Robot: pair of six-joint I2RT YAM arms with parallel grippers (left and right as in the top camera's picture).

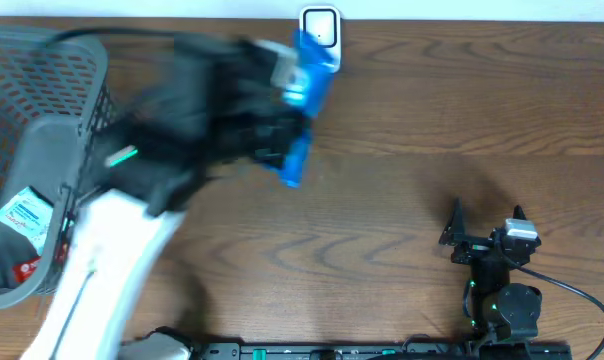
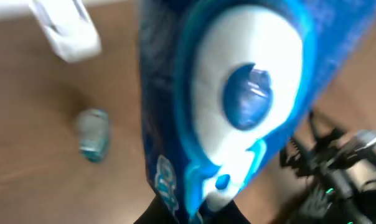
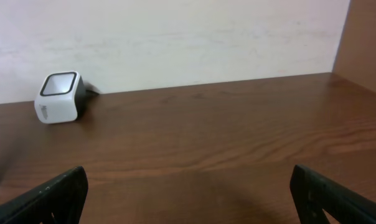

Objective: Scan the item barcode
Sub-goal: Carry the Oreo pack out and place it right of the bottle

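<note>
The left end effector (image 1: 277, 125) is pinched on a blue packet (image 1: 304, 85), holding it above the tabletop (image 1: 432, 120) just beside the white barcode scanner (image 1: 320, 25) at the far edge. This is probably to turn the packet's printed face toward the scanner window. The arm is blurred, and no barcode is legible on the packet. The right end effector (image 1: 485, 218) sits spread wide, well clear of the scanner. A mesh basket (image 1: 42, 130) with other goods stands at the left.

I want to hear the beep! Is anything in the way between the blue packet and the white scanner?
Nothing visible is. From overhead, the blue packet has its top end right at the white scanner, with nothing between them. The picture is blurry, though.
</note>
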